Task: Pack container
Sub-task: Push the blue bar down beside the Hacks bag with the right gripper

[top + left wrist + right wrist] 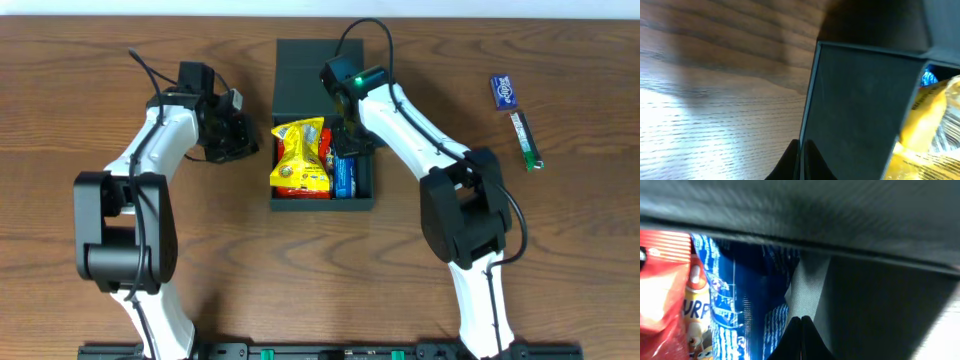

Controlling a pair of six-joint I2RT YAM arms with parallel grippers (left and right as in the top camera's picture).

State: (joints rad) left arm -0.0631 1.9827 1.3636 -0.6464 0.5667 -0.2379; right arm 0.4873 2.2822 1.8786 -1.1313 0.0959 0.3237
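The container (pixel 322 206) is a dark teal box in the middle of the table, its flap lid open towards the far side. Inside lie a yellow packet (pixel 300 155), a red packet (pixel 328 137) and a blue packet (pixel 345 176). My left gripper (pixel 245 135) is shut and empty, just left of the box; in the left wrist view its fingertips (pixel 801 162) line up with the box's outer wall (pixel 855 100). My right gripper (pixel 352 140) is shut inside the box; in the right wrist view its tips (pixel 801 340) sit next to the blue packet (pixel 735 295), by the box wall (pixel 880 305).
A small blue packet (pixel 505 92) and a thin green stick packet (pixel 527 140) lie on the wooden table at the far right. The yellow packet (pixel 925 115) shows over the box wall in the left wrist view. The red packet (pixel 662 280) shows at the left of the right wrist view.
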